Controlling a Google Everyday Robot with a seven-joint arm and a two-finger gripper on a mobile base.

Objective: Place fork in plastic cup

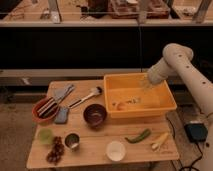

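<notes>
In the camera view, the gripper (146,84) hangs over the far right part of the yellow bin (165,106); its grip cannot be told. The fork (132,101) lies on the bin floor. The plastic cup (45,135) stands near-left on the table (95,150).

The pincer (146,84) hangs over the bin (150,112), at its back. The fork (132,101) lies inside. The cup (45,135) stands front-left on the table (95,144).
</notes>
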